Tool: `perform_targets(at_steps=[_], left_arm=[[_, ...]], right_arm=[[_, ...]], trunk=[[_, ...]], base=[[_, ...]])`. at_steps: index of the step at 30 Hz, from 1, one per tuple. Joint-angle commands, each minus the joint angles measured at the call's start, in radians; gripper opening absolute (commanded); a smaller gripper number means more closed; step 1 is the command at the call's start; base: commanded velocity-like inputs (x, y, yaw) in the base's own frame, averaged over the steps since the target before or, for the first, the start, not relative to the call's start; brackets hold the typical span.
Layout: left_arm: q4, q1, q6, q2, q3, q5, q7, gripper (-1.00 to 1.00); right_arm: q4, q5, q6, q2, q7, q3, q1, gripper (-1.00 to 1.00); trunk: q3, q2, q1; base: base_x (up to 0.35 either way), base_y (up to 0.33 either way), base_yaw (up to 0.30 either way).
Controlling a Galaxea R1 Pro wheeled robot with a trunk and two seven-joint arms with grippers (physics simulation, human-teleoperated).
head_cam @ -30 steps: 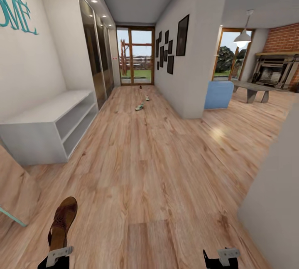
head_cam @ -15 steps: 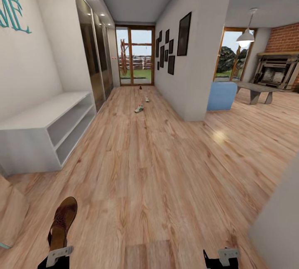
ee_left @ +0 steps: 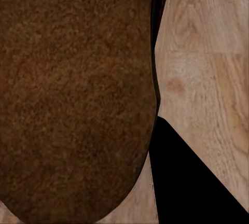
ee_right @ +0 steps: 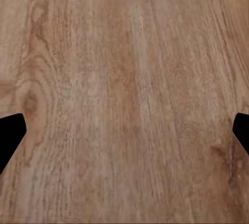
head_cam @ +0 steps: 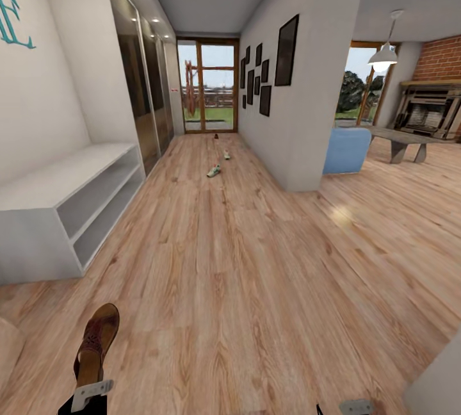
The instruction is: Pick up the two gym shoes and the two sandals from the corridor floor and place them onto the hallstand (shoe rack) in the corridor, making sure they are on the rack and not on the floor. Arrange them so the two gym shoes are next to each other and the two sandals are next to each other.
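Corridor, head view. One sandal [head_cam: 95, 344] is gripped in the left gripper [head_cam: 89, 396], sole toward the wrist camera [ee_left: 78, 99]. Two gym shoes lie on the corridor floor [head_cam: 243, 274] far ahead: one [head_cam: 214, 171] nearer, one [head_cam: 226, 155] just beyond. A small dark item [head_cam: 216, 136] near the glass door, too small to tell. Hallstand [head_cam: 64, 203] at left, bench top and two shelves. Right gripper [ee_right: 124, 130]: fingers [ee_right: 10, 136] spread wide over bare planks.
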Motion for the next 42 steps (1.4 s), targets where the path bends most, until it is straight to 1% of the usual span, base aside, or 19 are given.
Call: perform_targets(at_steps=[1, 9, 42], left_arm=[[0.001, -0.001, -0.002, 0.000, 0.000, 0.006, -0.004, -1.00], [0.001, -0.001, -0.002, 0.000, 0.000, 0.007, -0.004, -1.00], [0.001, -0.001, -0.002, 0.001, 0.001, 0.006, -0.004, -1.00]], right_arm=[[0.005, 0.005, -0.002, 0.000, -0.005, 0.005, -0.001, 1.00], [0.019, 0.006, -0.001, -0.001, -0.005, 0.005, -0.001, 1.00], [0.020, 0.005, -0.001, -0.001, -0.006, 0.005, 0.000, 1.00]], trunk=[[-0.001, 0.000, 0.000], [-0.001, 0.000, 0.000], [-0.001, 0.000, 0.000]], base=[[0.339, 0.000, 0.000], [0.339, 0.000, 0.000], [0.339, 0.000, 0.000]])
